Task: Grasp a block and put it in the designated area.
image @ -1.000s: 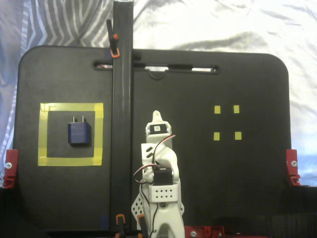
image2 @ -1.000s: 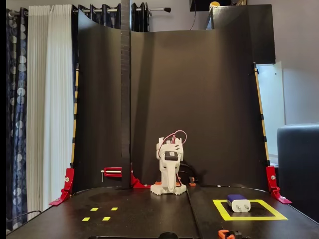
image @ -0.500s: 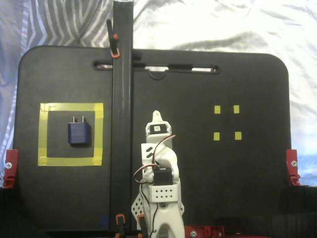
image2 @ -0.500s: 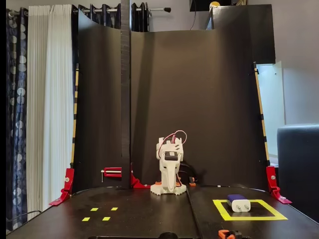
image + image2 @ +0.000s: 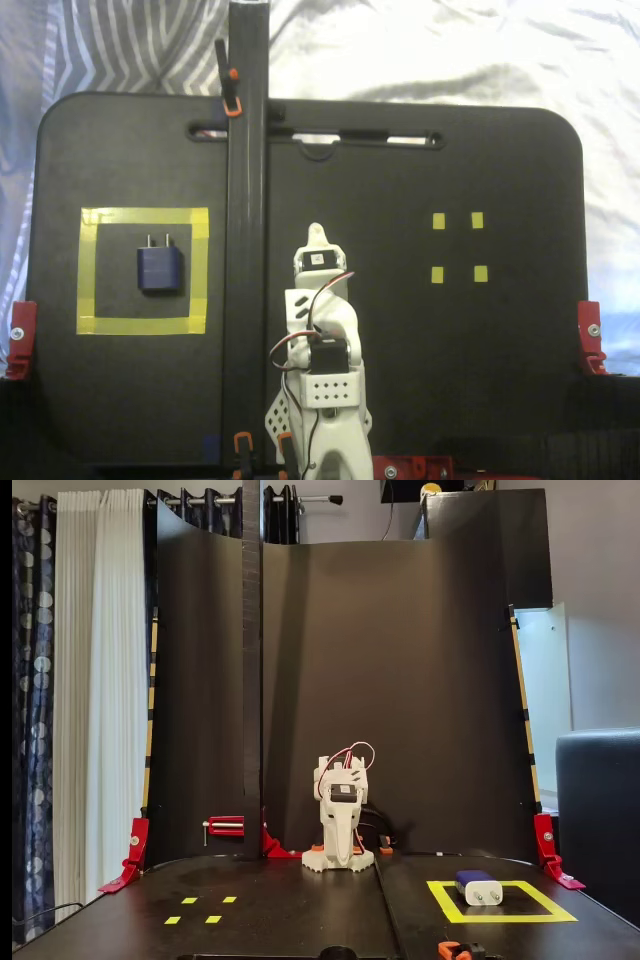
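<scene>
The dark-blue, two-pronged block is lying inside the yellow-taped designated area on the black surface while the claw, folded back, is sitting pressed together, empty.

one block, one designated area, four small yellow tape squares, one arm

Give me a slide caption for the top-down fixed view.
Blue block lies inside the yellow-taped square; arm folded at centre, apart from it.

Both fixed views are soft and slightly blurred; lighting is dim and even, with washed-out whites behind.
</scene>
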`<state>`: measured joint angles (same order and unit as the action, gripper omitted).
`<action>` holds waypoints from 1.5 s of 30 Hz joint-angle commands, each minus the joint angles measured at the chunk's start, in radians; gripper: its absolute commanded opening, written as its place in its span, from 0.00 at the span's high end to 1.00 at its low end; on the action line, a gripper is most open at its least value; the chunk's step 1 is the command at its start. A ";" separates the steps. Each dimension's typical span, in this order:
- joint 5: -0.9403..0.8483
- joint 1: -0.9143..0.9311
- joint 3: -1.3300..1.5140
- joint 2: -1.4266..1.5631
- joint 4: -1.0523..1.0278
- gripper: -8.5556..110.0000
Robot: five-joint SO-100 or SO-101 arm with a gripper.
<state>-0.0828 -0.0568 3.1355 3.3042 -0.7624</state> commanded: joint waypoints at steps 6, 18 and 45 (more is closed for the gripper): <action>0.003 -0.003 0.006 0.006 -0.002 0.93; 0.003 -0.003 0.006 0.006 -0.002 0.93; 0.003 -0.003 0.006 0.006 -0.002 0.93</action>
<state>-0.0828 -0.0568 3.1355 3.3042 -0.7624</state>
